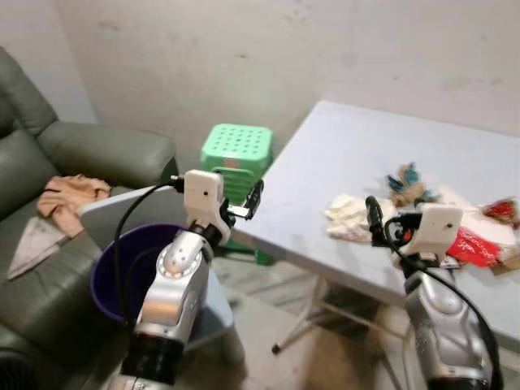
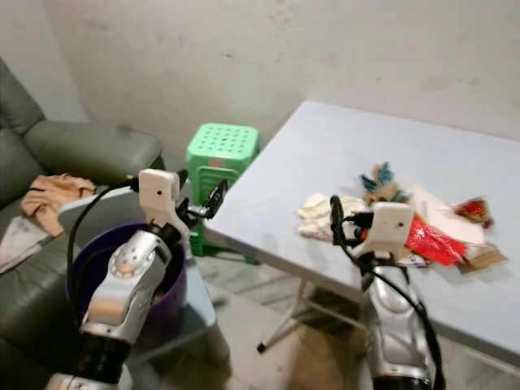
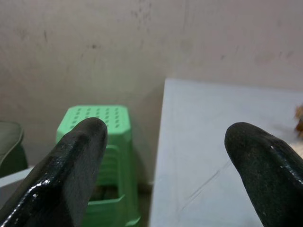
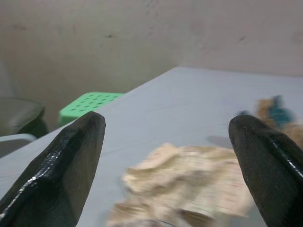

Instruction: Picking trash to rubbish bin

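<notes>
Approach to the crumpled paper point(image 4: 189, 182) on the table point(image 1: 341, 162).
Keep your right gripper point(image 4: 168, 158) spread wide; straddle the wad before closing; left gripper point(image 3: 165, 161) also open.

You have one desk point(image 1: 349, 154), pale grey. On it, count one crumpled cream wrapper point(image 1: 351, 218), one red packet point(image 1: 474, 246), one teal-and-tan scrap bundle point(image 1: 406, 184), and one small red-and-dark scrap point(image 1: 503, 210) at the right of the pile; the flat white and brown pieces beside them overlap too much for you to count. One purple rubbish bin point(image 1: 110, 276). One green stool point(image 1: 237, 158). One dark sofa point(image 1: 49, 162), carrying one tan cloth point(image 1: 69, 195) and one grey cloth point(image 1: 32, 244). Two claws: left claw point(image 1: 250, 203), right claw point(image 1: 375, 221).
</notes>
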Motion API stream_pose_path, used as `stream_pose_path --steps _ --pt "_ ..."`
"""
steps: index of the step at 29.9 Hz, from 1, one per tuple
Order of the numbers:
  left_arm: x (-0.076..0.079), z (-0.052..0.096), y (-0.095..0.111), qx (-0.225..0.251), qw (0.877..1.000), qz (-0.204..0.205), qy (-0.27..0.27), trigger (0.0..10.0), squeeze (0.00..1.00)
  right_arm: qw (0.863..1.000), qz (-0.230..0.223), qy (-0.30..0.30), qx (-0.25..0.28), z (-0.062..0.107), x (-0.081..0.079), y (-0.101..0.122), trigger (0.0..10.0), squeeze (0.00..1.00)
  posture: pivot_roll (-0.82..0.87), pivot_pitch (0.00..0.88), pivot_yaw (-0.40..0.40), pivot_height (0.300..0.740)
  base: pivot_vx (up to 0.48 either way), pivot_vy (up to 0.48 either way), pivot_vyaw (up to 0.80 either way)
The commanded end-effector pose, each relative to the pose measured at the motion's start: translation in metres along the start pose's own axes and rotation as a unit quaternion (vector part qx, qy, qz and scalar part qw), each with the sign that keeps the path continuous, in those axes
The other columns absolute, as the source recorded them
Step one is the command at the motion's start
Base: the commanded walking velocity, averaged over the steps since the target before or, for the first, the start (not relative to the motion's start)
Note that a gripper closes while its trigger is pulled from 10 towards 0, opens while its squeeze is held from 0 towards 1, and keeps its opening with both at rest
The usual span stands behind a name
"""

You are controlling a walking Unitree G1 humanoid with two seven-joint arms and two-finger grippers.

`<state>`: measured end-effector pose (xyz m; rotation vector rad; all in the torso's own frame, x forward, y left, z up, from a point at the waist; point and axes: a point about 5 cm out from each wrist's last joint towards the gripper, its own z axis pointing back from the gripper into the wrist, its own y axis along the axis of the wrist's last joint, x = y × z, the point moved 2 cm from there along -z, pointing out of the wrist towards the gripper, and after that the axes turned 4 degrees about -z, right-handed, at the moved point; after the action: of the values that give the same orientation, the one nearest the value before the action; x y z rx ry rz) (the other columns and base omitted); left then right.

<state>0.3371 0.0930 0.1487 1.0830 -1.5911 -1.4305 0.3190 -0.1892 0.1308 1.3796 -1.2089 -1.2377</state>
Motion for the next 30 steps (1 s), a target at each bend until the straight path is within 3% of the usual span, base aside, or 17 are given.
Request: stream_pose_path --steps 1,10,13,24,29,30 --pt "0.020 -0.002 0.007 0.018 0.999 -0.014 -0.043 10.0 0.00 1.000 -0.002 -0.018 -0.009 0.000 0.009 -0.001 10.0 0.00 0.07 0.026 0.004 0.740 0.000 0.000 0.00" --pt "0.078 0.005 0.014 0.045 0.985 -0.010 -0.167 10.0 0.00 0.998 -0.002 -0.056 -0.015 -0.021 0.015 0.002 10.0 0.00 0.07 0.037 0.002 0.740 0.000 0.000 0.00" --pt "0.089 0.009 0.015 0.048 0.981 -0.007 -0.189 10.0 0.00 0.997 -0.002 -0.076 -0.014 -0.027 0.020 0.005 10.0 0.00 0.07 0.038 0.001 0.740 0.000 0.000 0.00" --pt "0.092 0.014 0.015 0.048 0.979 0.001 -0.199 10.0 0.00 0.985 -0.045 -0.156 -0.058 -0.027 0.037 -0.011 10.0 0.00 0.08 0.042 -0.003 0.740 0.000 0.000 0.00" --pt "0.091 0.015 0.015 0.048 0.979 0.005 -0.196 10.0 0.00 0.981 -0.078 -0.160 -0.079 -0.024 0.036 -0.021 10.0 0.00 0.07 0.048 -0.003 0.740 0.000 0.000 0.00" --pt "0.091 0.016 0.015 0.048 0.979 0.005 -0.196 10.0 0.00 0.977 -0.102 -0.162 -0.095 -0.023 0.036 -0.026 10.0 0.00 0.07 0.049 -0.003 0.740 0.000 0.000 0.00"
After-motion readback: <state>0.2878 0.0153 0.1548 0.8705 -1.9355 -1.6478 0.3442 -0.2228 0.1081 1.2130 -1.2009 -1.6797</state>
